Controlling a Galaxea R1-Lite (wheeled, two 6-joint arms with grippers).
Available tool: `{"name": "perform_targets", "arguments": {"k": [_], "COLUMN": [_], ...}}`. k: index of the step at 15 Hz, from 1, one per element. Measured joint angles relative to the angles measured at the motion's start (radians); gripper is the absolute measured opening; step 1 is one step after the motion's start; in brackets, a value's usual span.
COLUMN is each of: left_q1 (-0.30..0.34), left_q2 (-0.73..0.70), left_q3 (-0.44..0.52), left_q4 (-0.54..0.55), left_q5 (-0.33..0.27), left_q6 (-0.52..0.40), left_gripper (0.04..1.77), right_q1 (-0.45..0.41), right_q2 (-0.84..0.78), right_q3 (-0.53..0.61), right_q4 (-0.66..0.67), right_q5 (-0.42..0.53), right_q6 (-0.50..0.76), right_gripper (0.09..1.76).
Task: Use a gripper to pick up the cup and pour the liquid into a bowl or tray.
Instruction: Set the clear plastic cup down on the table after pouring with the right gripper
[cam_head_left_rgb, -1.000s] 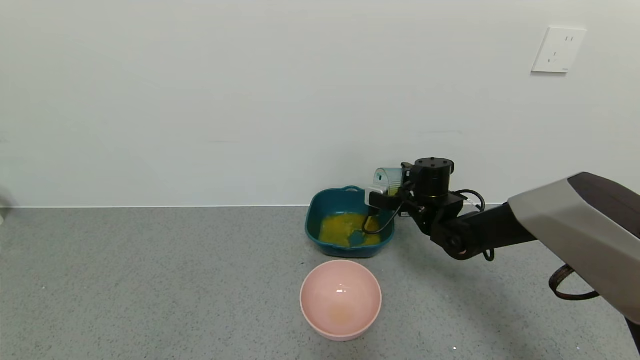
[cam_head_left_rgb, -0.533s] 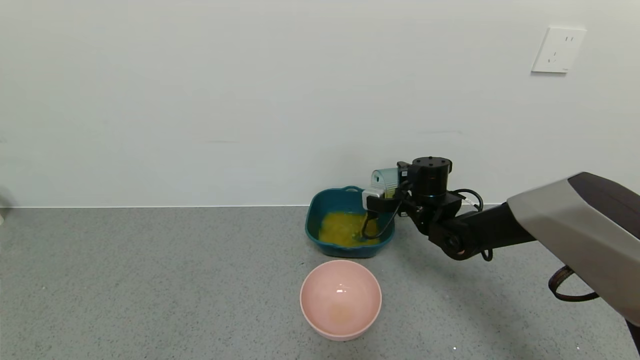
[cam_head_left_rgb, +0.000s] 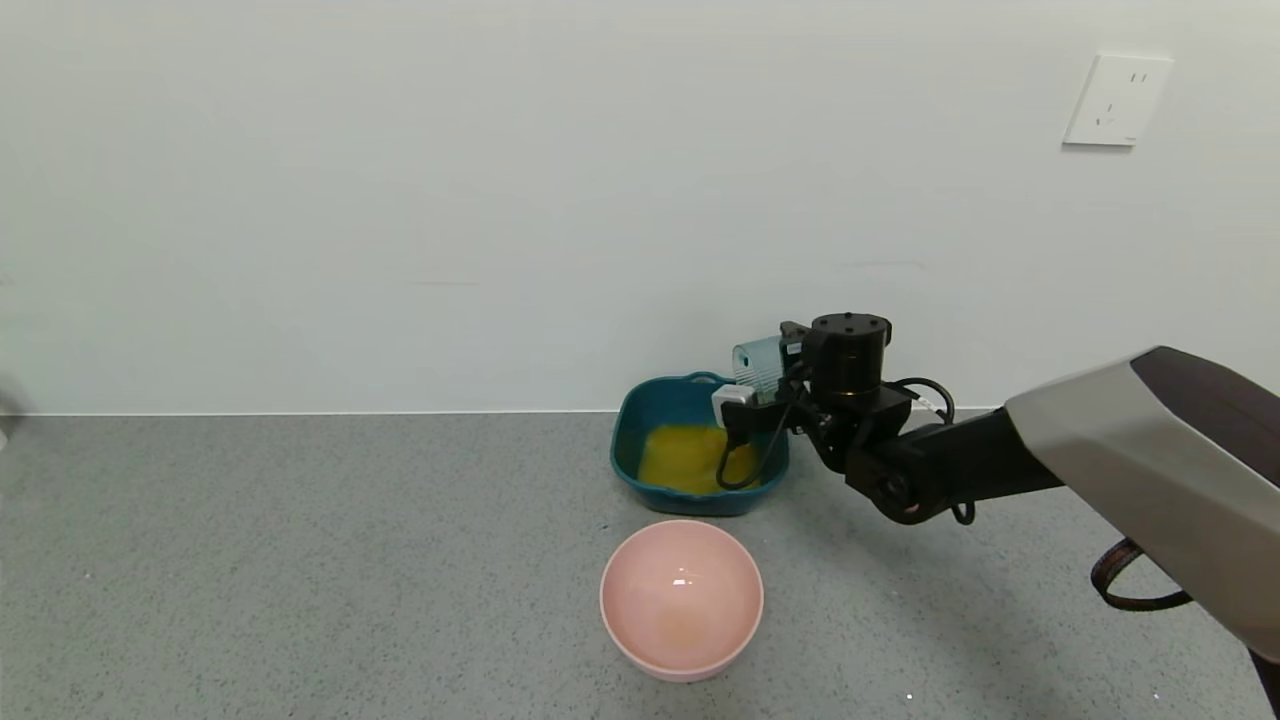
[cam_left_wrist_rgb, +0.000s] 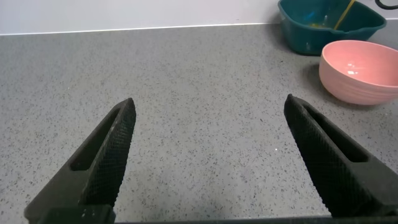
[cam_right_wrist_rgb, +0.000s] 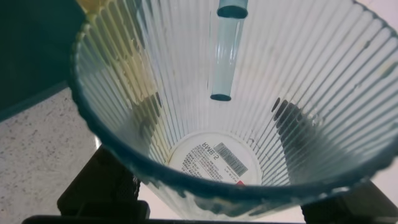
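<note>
- The cup (cam_head_left_rgb: 758, 361) is held tipped on its side above the back right rim of the teal dish (cam_head_left_rgb: 628, 462), and still has some liquid pouring out.
- It is clamped by the right gripper (cam_head_left_rgb: 778, 372).
- Orange liquid (cam_head_left_rgb: 690, 460) is pooled in the dish.
- A pink bowl (cam_head_left_rgb: 682, 598) is set just in front of the dish.
- The left gripper (cam_left_wrist_rgb: 211, 162) is held over the grey counter (cam_left_wrist_rgb: 186, 87), jaws apart.

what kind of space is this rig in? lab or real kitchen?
Likely a lab test bench, not a kitchen: bare grey speckled countertop against a plain white wall with one white wall socket, and only a round pink bowl and dark teal rounded-square dish set out.
</note>
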Motion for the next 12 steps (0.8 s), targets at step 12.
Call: {"name": "perform_targets", "arguments": {"k": [12], "left_q1": [0.0], "left_q2": [0.0], "left_q3": [0.0], "left_q4": [0.0], "left_q5": [0.0], "left_q6": [0.0], "left_gripper": [1.72], "right_q1": [0.017], "right_q2": [-0.004], "right_q3": [-0.001], "right_q4": [0.001], "right_q5": [-0.013], "right_q6": [-0.06], "right_gripper": [1.37]}}
